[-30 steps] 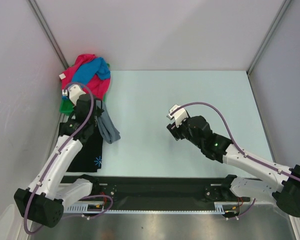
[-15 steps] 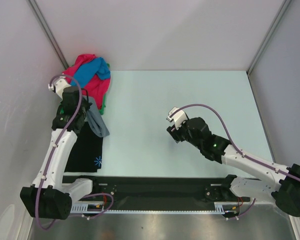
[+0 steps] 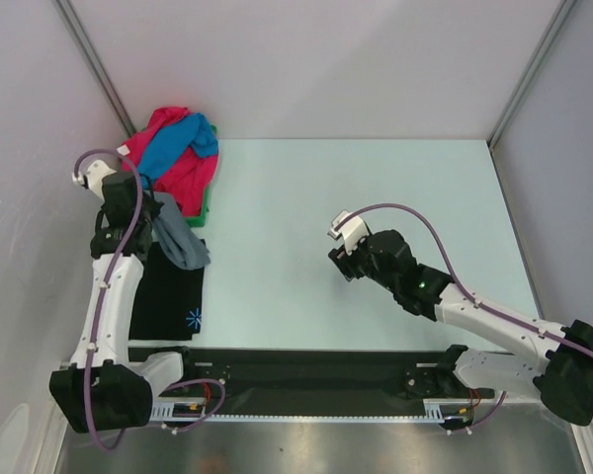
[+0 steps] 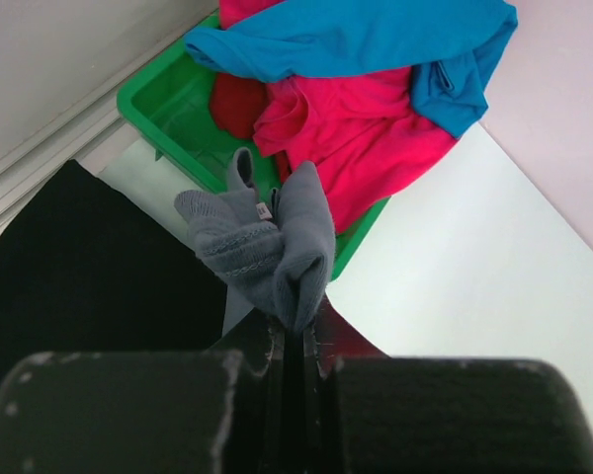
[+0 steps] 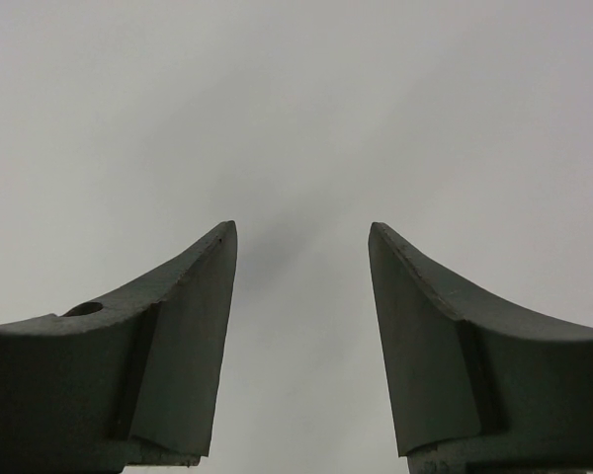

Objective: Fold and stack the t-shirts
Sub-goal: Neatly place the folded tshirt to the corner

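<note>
My left gripper [image 4: 298,331] [image 3: 146,203] is shut on a bunched slate-grey t-shirt [image 4: 277,237] [image 3: 178,239], which hangs from its fingers at the table's left edge. Below it lies a flat black t-shirt [image 3: 168,291] [image 4: 79,257] with a small blue-white print. A bright pink t-shirt [image 3: 183,170] [image 4: 366,128] and a blue one [image 3: 178,143] [image 4: 356,35] are heaped in the back left corner. My right gripper [image 3: 342,259] [image 5: 301,296] stands open over bare table at mid-right, with nothing between its fingers.
A green plastic tray [image 3: 206,205] [image 4: 163,99] sits under the pink and blue heap. Grey walls close in the left, back and right sides. The pale table top [image 3: 376,188] stretches between the two arms.
The left arm has swung left and back toward the wall, carrying the grey t-shirt with it. The right arm has not moved.
</note>
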Controlling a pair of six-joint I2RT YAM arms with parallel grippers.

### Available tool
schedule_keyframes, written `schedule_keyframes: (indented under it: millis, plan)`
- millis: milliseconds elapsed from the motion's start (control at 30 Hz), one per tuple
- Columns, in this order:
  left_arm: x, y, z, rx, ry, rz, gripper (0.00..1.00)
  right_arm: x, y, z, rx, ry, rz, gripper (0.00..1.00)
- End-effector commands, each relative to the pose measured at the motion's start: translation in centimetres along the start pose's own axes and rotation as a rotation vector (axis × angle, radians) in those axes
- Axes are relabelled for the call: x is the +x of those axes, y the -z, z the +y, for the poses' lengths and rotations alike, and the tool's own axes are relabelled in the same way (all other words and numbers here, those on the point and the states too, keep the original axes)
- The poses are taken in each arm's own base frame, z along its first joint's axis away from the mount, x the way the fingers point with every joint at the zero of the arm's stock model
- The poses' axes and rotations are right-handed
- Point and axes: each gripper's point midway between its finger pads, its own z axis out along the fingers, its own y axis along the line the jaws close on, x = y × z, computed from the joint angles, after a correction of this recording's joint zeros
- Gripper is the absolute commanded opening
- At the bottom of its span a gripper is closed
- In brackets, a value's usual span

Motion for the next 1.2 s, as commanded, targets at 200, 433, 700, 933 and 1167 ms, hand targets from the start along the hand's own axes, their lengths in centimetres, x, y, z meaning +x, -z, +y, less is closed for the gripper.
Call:
schedule_keyframes:
  millis: [200,433,700,933,1167]
  plan:
    - [-0.7,-0.1,2.8,-0.053,0.146,-0.054,0.00,-1.1,-0.4,-0.2,-0.009,-0.024,-0.052,0.60]
    - [1.0,0.3,7.0,-0.194,0.255,-0.055,0.00,-1.1,-0.4,0.1,-0.029,-0.030,-0.049,0.61]
    - [2.8,1.6,11.0,-0.333,0.360,-0.063,0.00,-1.5,-0.9,1.3,-0.081,-0.064,-0.055,0.61]
    - [6.3,2.4,13.8,-0.418,0.461,-0.048,0.00,-3.4,-3.3,6.1,-0.200,-0.160,-0.059,0.61]
    - [8.8,3.1,15.7,-0.458,0.584,-0.041,0.00,-3.9,-4.2,11.1,-0.351,-0.207,-0.055,0.61]
